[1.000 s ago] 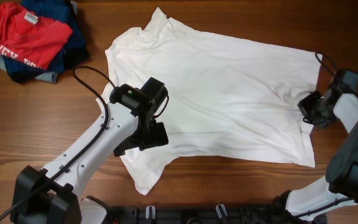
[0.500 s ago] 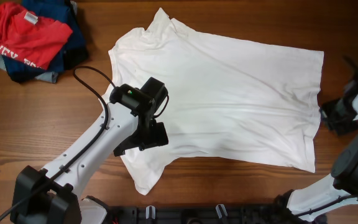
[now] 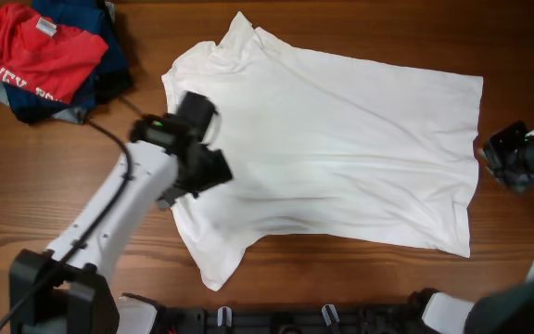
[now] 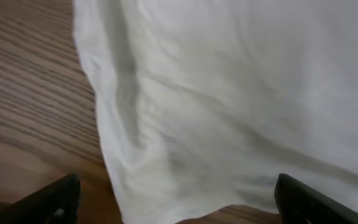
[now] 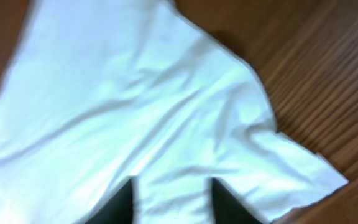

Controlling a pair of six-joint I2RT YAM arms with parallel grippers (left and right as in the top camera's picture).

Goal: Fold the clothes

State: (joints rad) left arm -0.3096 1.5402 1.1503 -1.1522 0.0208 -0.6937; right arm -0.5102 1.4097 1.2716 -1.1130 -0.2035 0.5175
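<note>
The white shirt [image 3: 341, 139] lay spread out flat on the wooden table [image 3: 360, 288], wrinkled, its collar toward the left. The left gripper [image 4: 178, 200] hung over the shirt's left edge near a sleeve, its fingers [image 4: 58, 194] standing wide apart with nothing between them. The right gripper [image 5: 174, 202] sat just beside the hem on the opposite side, its fingers apart too and gripping no cloth that I could see. Well away in the far left corner, a red T-shirt [image 3: 31, 56] rested on a pile of navy garments [image 3: 100, 74].
</note>
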